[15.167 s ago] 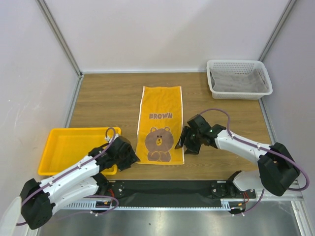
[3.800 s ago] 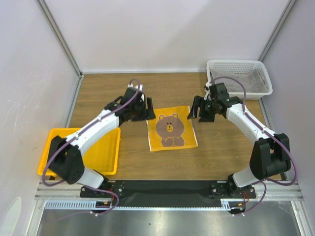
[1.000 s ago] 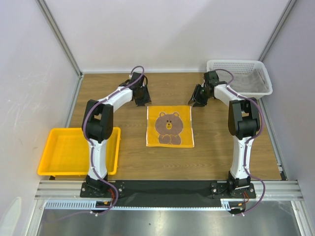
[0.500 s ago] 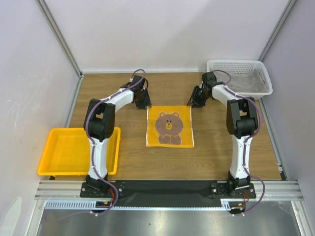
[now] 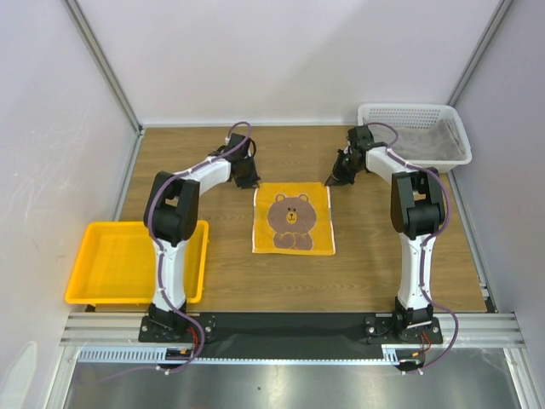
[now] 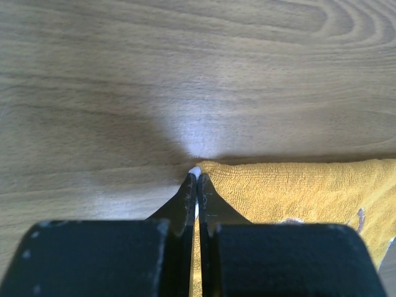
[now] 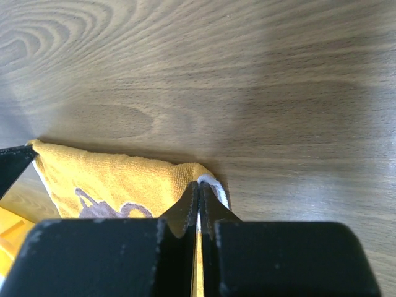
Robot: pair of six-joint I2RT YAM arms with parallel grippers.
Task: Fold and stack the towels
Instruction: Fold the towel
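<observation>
The yellow-orange bear towel (image 5: pixel 294 217) lies folded in half at the middle of the table, bear face up. My left gripper (image 5: pixel 253 181) is at its far left corner, and in the left wrist view the left gripper (image 6: pixel 197 177) is shut on that corner of the towel (image 6: pixel 291 192). My right gripper (image 5: pixel 330 181) is at the far right corner. The right wrist view shows the right gripper (image 7: pixel 199 184) shut on the towel's (image 7: pixel 117 176) white-edged corner. A grey towel (image 5: pixel 423 139) lies in the basket.
A white mesh basket (image 5: pixel 413 108) stands at the back right, just beyond the right arm. A yellow plastic tray (image 5: pixel 81 264) sits at the near left. Both arms stretch far out over the wooden table (image 5: pixel 383 256).
Over the last second both grippers slid in to the towel's far corners and shut on them. The towel has stayed flat in place.
</observation>
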